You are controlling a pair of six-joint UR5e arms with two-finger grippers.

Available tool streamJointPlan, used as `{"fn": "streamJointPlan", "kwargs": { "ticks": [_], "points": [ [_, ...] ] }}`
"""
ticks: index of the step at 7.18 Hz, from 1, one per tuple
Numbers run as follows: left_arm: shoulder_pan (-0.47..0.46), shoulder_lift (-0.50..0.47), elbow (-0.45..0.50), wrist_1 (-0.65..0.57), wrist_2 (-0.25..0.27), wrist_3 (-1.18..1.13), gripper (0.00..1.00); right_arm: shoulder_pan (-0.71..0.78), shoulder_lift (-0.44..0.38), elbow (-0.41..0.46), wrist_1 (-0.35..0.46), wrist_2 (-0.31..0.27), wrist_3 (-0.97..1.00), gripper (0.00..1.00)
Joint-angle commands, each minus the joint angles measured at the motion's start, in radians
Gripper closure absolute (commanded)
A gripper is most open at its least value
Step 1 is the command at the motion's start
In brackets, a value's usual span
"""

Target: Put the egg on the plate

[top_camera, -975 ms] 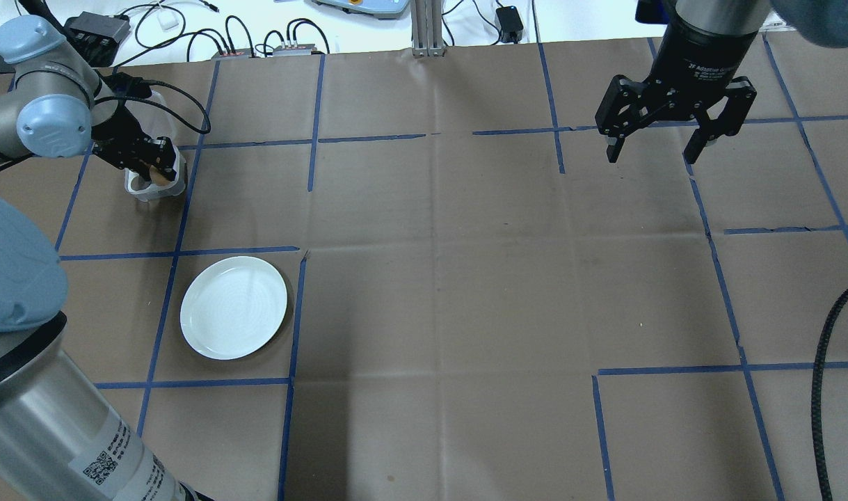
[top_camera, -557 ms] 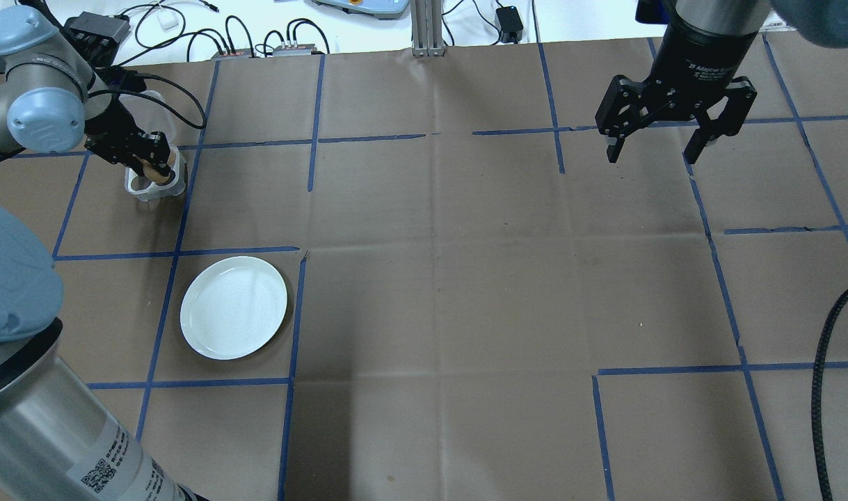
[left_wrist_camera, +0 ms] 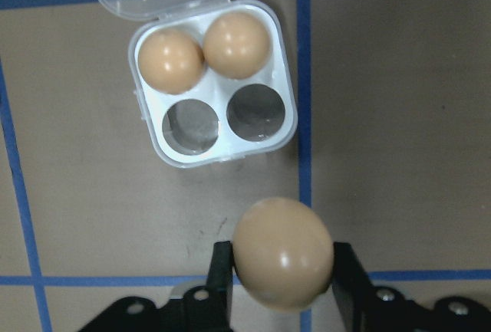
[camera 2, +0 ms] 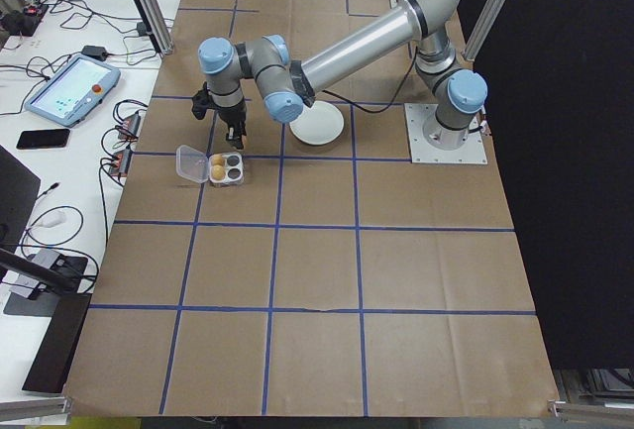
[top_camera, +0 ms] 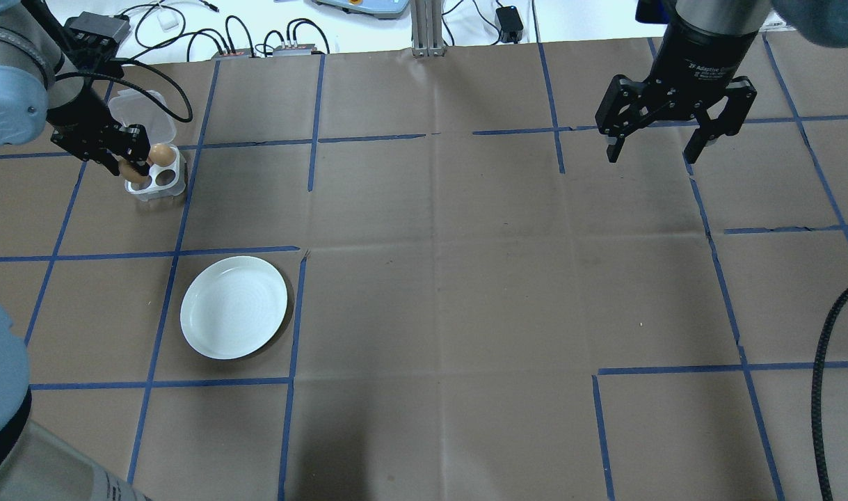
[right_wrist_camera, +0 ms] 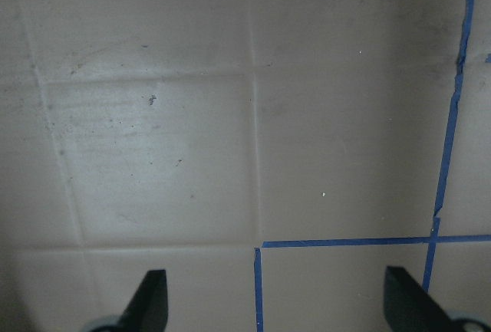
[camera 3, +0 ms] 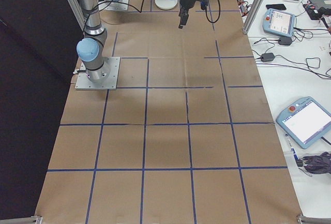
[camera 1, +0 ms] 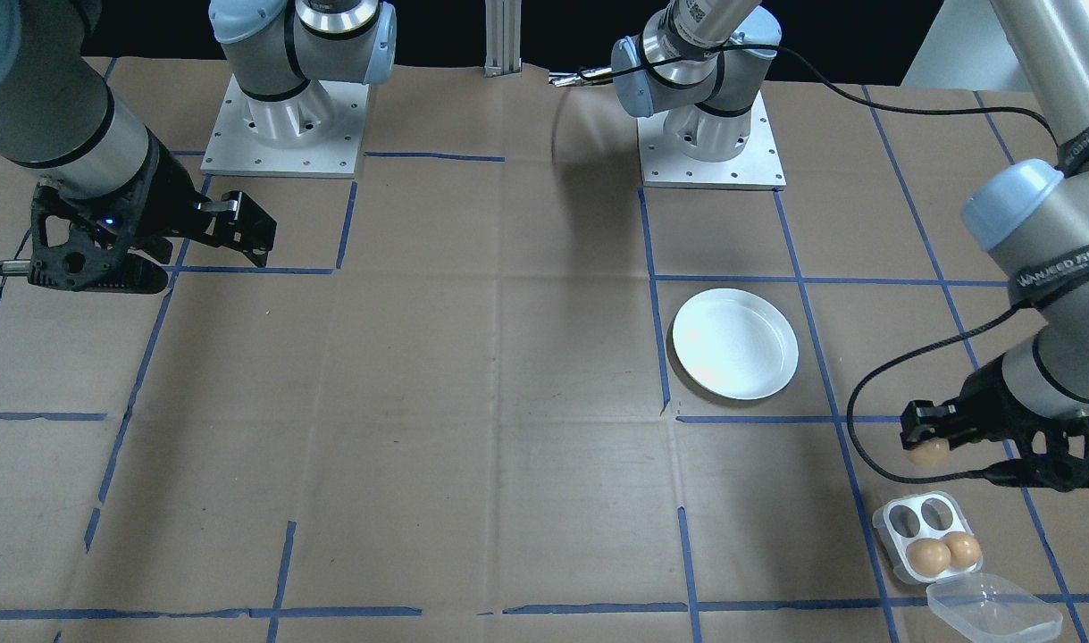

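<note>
My left gripper (left_wrist_camera: 282, 271) is shut on a brown egg (left_wrist_camera: 282, 252), held in the air above the table beside the clear egg tray (left_wrist_camera: 212, 90). In the front-facing view the egg (camera 1: 926, 453) sits between the left gripper's (camera 1: 921, 439) fingers, just above the tray (camera 1: 926, 538). Two more eggs (left_wrist_camera: 203, 50) fill the tray's far holes, while its near two holes are empty. The round white plate (top_camera: 234, 307) lies bare on the table, one grid square nearer the robot than the tray (top_camera: 156, 174). My right gripper (top_camera: 661, 151) hangs open and empty at the far right.
The tray's clear lid (camera 1: 993, 610) lies folded open behind it. A black cable (top_camera: 824, 390) runs along the right side. Cables and boxes (top_camera: 257, 42) lie beyond the table's far edge. Blue tape lines (top_camera: 298, 313) grid the brown cardboard surface.
My left gripper has lifted the egg out of the tray and drawn back toward the left, uncovering the tray and its open lid. The right arm has not moved.
</note>
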Motion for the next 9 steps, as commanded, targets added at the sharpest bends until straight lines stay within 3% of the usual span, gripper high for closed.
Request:
{"fn": "streamJointPlan", "kwargs": {
  "ticks": [1, 2, 4, 5, 7, 8, 9],
  "points": [
    [-0.101, 0.180, -0.201, -0.006, -0.005, -0.128, 0.68, 0.000, 0.000, 0.000, 0.000, 0.000, 0.000, 0.00],
    [-0.136, 0.247, -0.302, -0.004, -0.006, -0.182, 0.68, 0.000, 0.000, 0.000, 0.000, 0.000, 0.000, 0.00],
    [-0.141, 0.289, -0.492, 0.042, -0.002, -0.204, 0.68, 0.000, 0.000, 0.000, 0.000, 0.000, 0.000, 0.00],
    [-0.134, 0.262, -0.543, 0.118, -0.003, -0.192, 0.68, 0.000, 0.000, 0.000, 0.000, 0.000, 0.000, 0.00],
    [-0.134, 0.179, -0.552, 0.166, -0.003, -0.197, 0.65, 0.000, 0.000, 0.000, 0.000, -0.001, 0.000, 0.00],
    [-0.134, 0.178, -0.550, 0.168, -0.002, -0.191, 0.10, 0.000, 0.001, 0.000, 0.000, 0.000, 0.000, 0.00],
    [-0.134, 0.197, -0.544, 0.168, 0.004, -0.191, 0.01, 0.000, 0.000, 0.000, 0.000, -0.001, 0.000, 0.00]
  ]
}}
